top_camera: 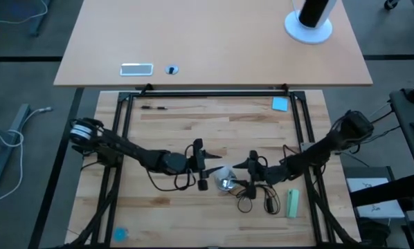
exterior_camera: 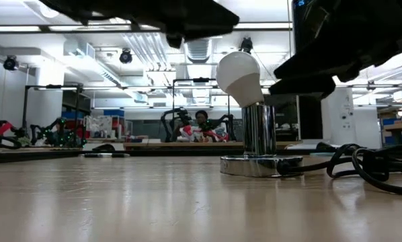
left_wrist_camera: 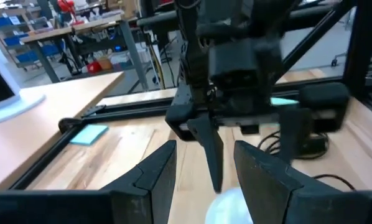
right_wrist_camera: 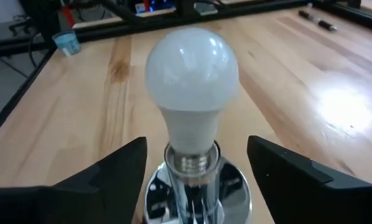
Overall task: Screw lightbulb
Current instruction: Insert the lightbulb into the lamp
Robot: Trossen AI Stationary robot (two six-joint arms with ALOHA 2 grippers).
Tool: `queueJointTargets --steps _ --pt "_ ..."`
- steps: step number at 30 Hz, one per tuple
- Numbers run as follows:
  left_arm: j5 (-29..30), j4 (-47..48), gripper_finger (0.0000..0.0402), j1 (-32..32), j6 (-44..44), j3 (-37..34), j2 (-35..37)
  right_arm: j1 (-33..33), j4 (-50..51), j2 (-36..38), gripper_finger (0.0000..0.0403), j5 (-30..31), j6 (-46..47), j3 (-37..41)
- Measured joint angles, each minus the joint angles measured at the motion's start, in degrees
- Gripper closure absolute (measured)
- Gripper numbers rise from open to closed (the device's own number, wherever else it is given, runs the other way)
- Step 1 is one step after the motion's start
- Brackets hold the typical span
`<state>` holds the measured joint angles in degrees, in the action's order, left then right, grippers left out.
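While the lightbulb (right_wrist_camera: 191, 93) stood upright in the silver socket (exterior_camera: 260, 163) on the tabletop (top_camera: 179, 124), slightly tilted with base threads showing, the right pincer (right_wrist_camera: 195, 165) straddled the socket, wide open and empty. Opposite, the left pincer (left_wrist_camera: 204, 171) hovered by the bulb's frosted white dome, likewise open, gripping nothing.

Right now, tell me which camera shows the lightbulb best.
The right wrist view: the lightbulb fills the frame, standing in the socket with its threads visible. The low view shows it in side profile, slightly tilted. The high view shows only a small pale spot between the arms; the left wrist view catches just its top.
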<state>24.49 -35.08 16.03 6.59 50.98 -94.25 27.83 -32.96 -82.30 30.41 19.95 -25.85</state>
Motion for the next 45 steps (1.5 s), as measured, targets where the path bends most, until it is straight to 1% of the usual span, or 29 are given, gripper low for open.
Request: queueJointTargets --steps 3,5,8,11,12,13,17,20,26,30,35,45 --pt "0.97 6.36 0.0252 1.24 -0.32 0.0 2.57 0.34 4.16 3.47 0.0162 1.18 1.39 0.0" --pt "3.47 11.97 0.0269 2.21 -1.96 0.0 3.89 0.34 6.45 5.51 0.0198 1.87 1.49 0.0" --pt "7.68 20.81 0.0317 3.72 -5.57 -0.03 4.58 0.3 8.83 8.14 0.0276 3.27 1.22 0.0" --pt "8.11 24.34 0.038 4.2 -8.37 -0.11 3.86 0.29 9.21 9.07 0.0366 4.39 -0.54 0.0" --pt "8.15 24.53 0.039 4.18 -8.53 -0.11 3.38 0.29 9.26 9.14 0.0383 4.47 -1.07 0.0" --pt "8.12 24.54 0.0392 4.16 -8.63 -0.11 2.88 0.29 9.25 9.13 0.0391 4.85 -1.32 0.0" --pt "7.98 23.68 0.0395 3.96 -8.64 -0.11 1.48 -0.38 9.18 8.06 0.0391 5.65 -0.09 0.0" --pt "6.52 23.53 0.04 3.96 -8.63 -0.11 0.98 -0.4 7.17 6.71 0.04 5.65 -0.83 0.0" --pt "4.49 22.46 0.0401 3.89 -8.28 -0.11 0.68 -0.89 5.04 4.42 0.0402 5.14 -1.03 -0.09" --pt "3.26 20.79 0.0401 3.68 -7.46 -0.11 0.67 -0.84 4.83 3.39 0.0402 5.06 -3.24 -1.97" --pt "2.93 20.06 0.0401 3.57 -7.34 -0.11 0.67 -0.95 6.3 2.06 0.0402 5.07 -6.98 -5.09" --pt "1.88 19.86 0.0401 3.37 -8.89 -0.11 0.67 -1.0 7.7 1.51 0.0403 5.05 -7.01 -6.36"
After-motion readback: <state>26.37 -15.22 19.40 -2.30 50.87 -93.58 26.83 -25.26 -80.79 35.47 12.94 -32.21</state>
